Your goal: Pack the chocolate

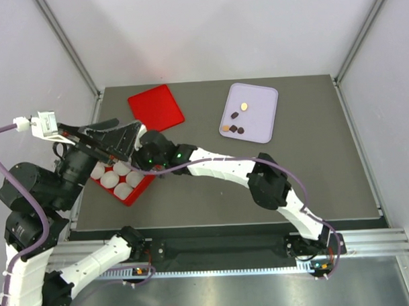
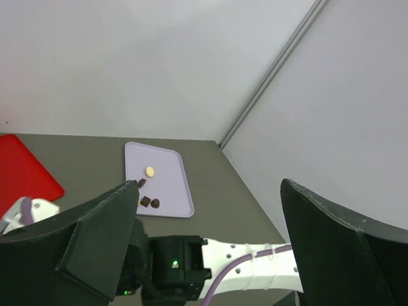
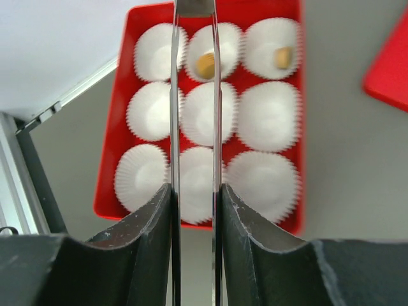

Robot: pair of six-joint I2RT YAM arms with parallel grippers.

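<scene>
From above, five pieces of chocolate (image 1: 234, 128) lie on the pale purple tray (image 1: 260, 97) at the far right of the surface (image 1: 213, 200). The right arm (image 1: 218, 167) reaches across to the red box (image 1: 142, 191) of white paper cups (image 1: 123, 189) at the near left. The left hand (image 1: 128, 126) hangs wide above the box's far side, far higher than the right wrist. That height keeps it out of the way. The red lid (image 1: 156, 106) lies flat beyond the box, near the route between box and tray.

The left wrist view shows that hand gaping, with nothing between its fingers. Past them are the tray and its chocolate.

The right wrist view looks along the right hand (image 3: 194, 13), whose two thin fingers (image 3: 173, 127) stand narrowly apart over the middle column of nine cups. Two tan pieces sit in the far row, in the middle cup (image 3: 205, 64) and its right neighbour (image 3: 282, 57). The middle piece shows in the gap between the fingers, and I cannot tell whether it is gripped or lying loose.

This looks like the placing step. To do it well, stay centred over one cup, keep low, part the fingers gently, then lift straight up so the fluted paper is not snagged.
</scene>
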